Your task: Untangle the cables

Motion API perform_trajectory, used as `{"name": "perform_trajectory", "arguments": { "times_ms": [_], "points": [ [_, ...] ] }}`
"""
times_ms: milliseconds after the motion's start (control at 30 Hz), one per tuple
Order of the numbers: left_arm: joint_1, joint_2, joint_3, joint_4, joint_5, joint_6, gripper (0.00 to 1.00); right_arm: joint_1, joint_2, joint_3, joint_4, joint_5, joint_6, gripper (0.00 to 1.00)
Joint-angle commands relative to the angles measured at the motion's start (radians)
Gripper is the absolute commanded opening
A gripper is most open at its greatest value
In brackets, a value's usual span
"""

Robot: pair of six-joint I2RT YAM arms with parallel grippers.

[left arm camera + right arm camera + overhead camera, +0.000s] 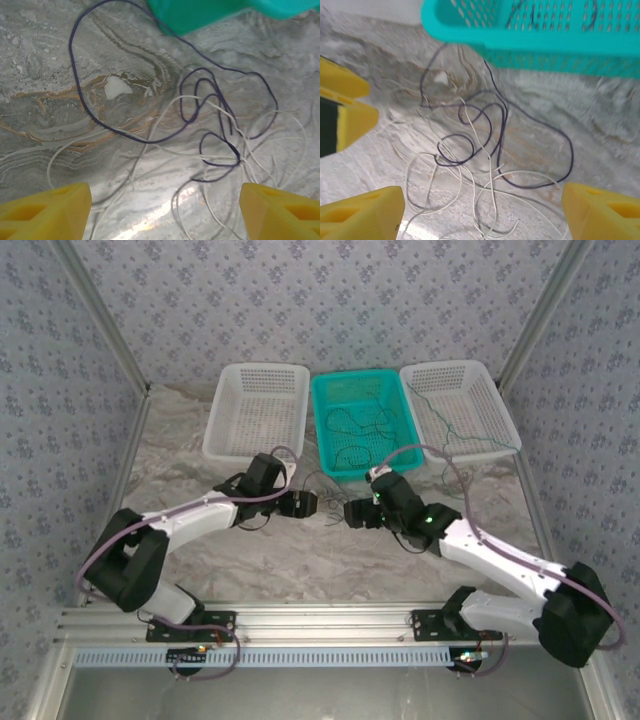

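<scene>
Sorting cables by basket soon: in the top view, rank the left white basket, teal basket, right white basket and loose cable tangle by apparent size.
1. Left white basket, teal basket, right white basket: about alike, unranked.
2. Loose cable tangle: clearly smallest.

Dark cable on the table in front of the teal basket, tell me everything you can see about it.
The dark cable is a very thin, limp wire, dark purple to near black. It lies slack on the marbled table in one wide loop with several small tight loops beside it. A white cable crosses through the small loops, tangling the two. The wide loop's far bend reaches the teal basket; its ends cannot be made out.
</scene>
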Motion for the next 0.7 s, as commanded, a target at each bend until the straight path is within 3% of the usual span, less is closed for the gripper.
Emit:
{"name": "perform_trajectory", "arguments": {
  "times_ms": [0,200,333,433,533,667],
  "points": [
    [-0.003,0.049,0.020,0.090,-0.053,-0.084,0.77,0.032,0.104,-0.013,0.125,0.039,0.035,0.84],
    [-0.004,0.135,0.032,0.150,-0.178,-0.170,0.80,0.111,0.295,0.005,0.213,0.104,-0.102,0.85],
    [-0.004,0.166,0.038,0.186,-0.213,-0.178,0.82,0.126,0.391,-0.030,0.325,0.072,-0.138,0.78],
    [-0.003,0.181,0.046,0.199,-0.213,-0.173,0.82,0.142,0.465,-0.054,0.377,0.062,-0.177,0.63],
    [-0.004,0.173,0.045,0.200,-0.212,-0.166,0.82,0.164,0.484,-0.085,0.408,0.061,-0.195,0.35],
    [-0.005,0.147,0.027,0.206,-0.209,-0.156,0.82,0.188,0.453,-0.154,0.420,0.050,-0.176,0.09]
  ]
}}
